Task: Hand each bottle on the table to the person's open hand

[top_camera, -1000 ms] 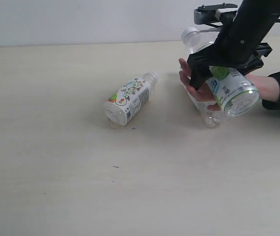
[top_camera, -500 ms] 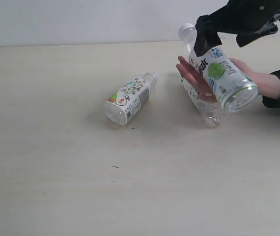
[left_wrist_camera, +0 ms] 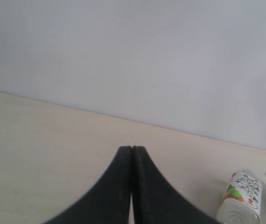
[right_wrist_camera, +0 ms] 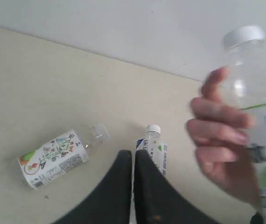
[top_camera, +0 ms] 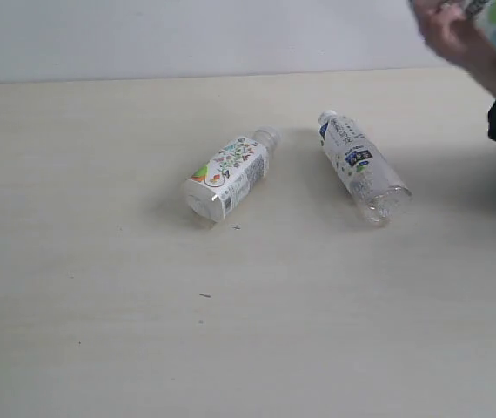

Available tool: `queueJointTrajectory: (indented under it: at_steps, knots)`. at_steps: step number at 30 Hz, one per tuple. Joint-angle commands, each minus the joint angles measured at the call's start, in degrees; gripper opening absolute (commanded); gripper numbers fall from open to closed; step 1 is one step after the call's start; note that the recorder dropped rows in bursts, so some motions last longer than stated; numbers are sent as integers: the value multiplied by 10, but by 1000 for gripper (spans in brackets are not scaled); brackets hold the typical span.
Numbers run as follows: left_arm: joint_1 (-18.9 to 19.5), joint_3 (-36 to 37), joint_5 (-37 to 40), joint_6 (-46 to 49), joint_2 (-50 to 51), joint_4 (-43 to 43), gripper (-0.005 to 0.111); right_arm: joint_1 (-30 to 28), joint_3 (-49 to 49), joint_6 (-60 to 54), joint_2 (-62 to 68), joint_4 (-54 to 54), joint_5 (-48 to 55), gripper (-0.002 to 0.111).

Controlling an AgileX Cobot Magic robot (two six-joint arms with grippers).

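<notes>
Pale cream desk [top_camera: 100, 331] carries 2 bottles lying flat. We find the clear plastic bottle with a white-and-blue label [top_camera: 361, 165] just ahead of our black right hand [right_wrist_camera: 133, 154], cap pointing away. It is nearer than the colourful-print clear bottle [top_camera: 228, 177]. Both that hand and our black left hand [left_wrist_camera: 132, 149] are clenched, empty.

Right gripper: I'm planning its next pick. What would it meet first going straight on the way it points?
Probably the white-and-blue bottle lying just beyond the shut right gripper; depth is unclear, so it might pass above it.
</notes>
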Motion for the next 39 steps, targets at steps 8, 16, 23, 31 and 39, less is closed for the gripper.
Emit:
queueJointTrajectory:
  at_steps: [8,16,23,31,39]
  knots:
    - [-3,2,-3,2,-4,-5,2,-2,353,-6,-437,52,-72,0]
    - [-3,2,-3,2,-4,-5,2,-2,433,-6,-700,43,-46,0]
    - [-3,2,-3,2,-4,-5,2,-2,437,-6,-729,41,-29,0]
    - [-3,2,-3,2,-4,-5,2,-2,437,-1,-729,41,-22,0]
    - [-3,2,-3,2,-4,-5,2,-2,437,0,-729,41,-22,0]
